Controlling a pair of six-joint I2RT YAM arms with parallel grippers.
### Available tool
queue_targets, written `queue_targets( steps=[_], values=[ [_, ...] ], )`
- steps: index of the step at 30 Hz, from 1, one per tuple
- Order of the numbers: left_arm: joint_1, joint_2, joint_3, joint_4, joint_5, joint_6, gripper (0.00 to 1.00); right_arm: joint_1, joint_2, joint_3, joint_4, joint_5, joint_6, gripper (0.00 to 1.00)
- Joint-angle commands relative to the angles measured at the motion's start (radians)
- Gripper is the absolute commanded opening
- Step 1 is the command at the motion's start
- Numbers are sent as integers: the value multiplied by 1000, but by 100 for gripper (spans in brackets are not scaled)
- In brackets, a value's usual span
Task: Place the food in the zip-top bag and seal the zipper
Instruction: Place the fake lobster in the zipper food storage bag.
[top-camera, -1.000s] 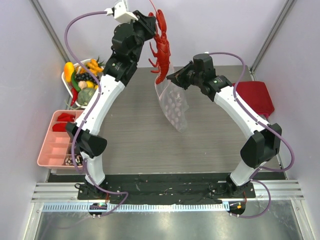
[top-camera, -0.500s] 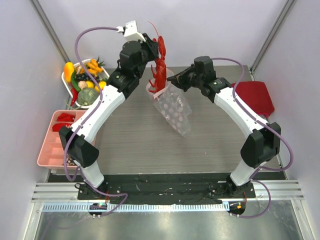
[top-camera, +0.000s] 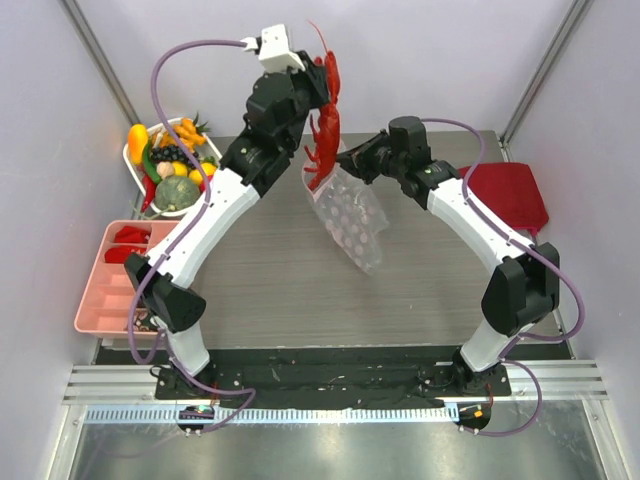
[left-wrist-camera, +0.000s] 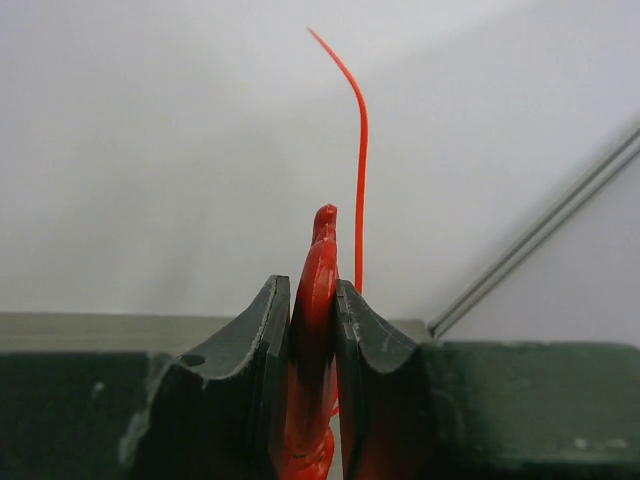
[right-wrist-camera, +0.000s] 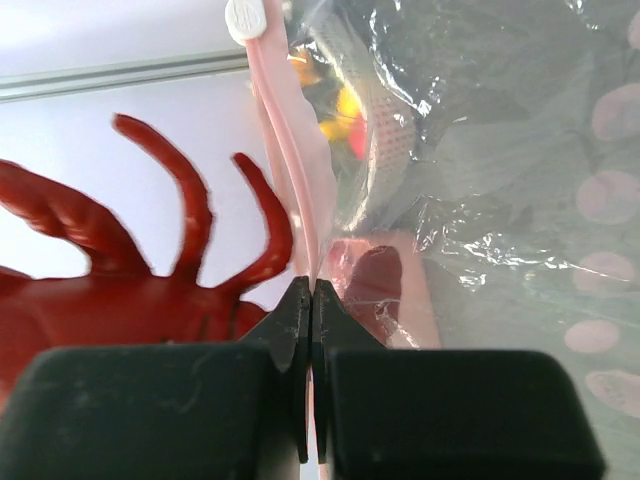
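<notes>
My left gripper (top-camera: 319, 88) is shut on the red lobster (top-camera: 325, 130) and holds it hanging upright in the air. In the left wrist view the lobster (left-wrist-camera: 312, 330) is pinched between both fingers. Its thin antenna (left-wrist-camera: 362, 150) points up. My right gripper (top-camera: 352, 164) is shut on the pink zipper strip (right-wrist-camera: 285, 170) at the mouth of the clear dotted zip-top bag (top-camera: 352, 218), which hangs down from it. The lobster's lower end is at the bag's mouth, next to the strip (right-wrist-camera: 120, 290). I cannot tell if it is inside.
A white basket (top-camera: 131, 153) of toy vegetables stands at the back left. A pink compartment tray (top-camera: 112, 290) with small food pieces lies at the left edge. A red flat thing (top-camera: 510, 195) lies at the right.
The left arm brought the lobster down from higher up until its lower end reached the bag's mouth, then shifted slightly right. The right gripper held the bag's mouth nearly still.
</notes>
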Motion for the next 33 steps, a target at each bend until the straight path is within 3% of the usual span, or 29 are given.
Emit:
queue_targets(
  steps=[1, 3, 7, 12, 17, 23, 29, 33],
  values=[
    [19, 41, 164, 9, -82, -81, 0, 5, -37, 63, 154, -43, 10, 1],
    [33, 44, 179, -7, -70, -165, 0, 0, -22, 89, 172, -49, 26, 1],
    [32, 14, 113, -10, -55, -172, 0, -3, -27, 79, 235, -57, 46, 1],
    [32, -60, -80, 43, -81, -133, 0, -4, -48, -21, 258, -71, 108, 1],
    [16, -61, -163, 126, -127, -20, 0, -4, -60, -111, 258, -98, 151, 1],
    [1, 18, -87, 126, -156, 17, 0, -1, -65, -164, 311, -124, 157, 1],
    [-31, 138, 115, 93, -223, 26, 0, -1, -57, -158, 327, -121, 190, 1],
    [-65, 149, 102, 97, -263, 49, 0, -1, -47, -119, 321, -121, 217, 1]
  ],
)
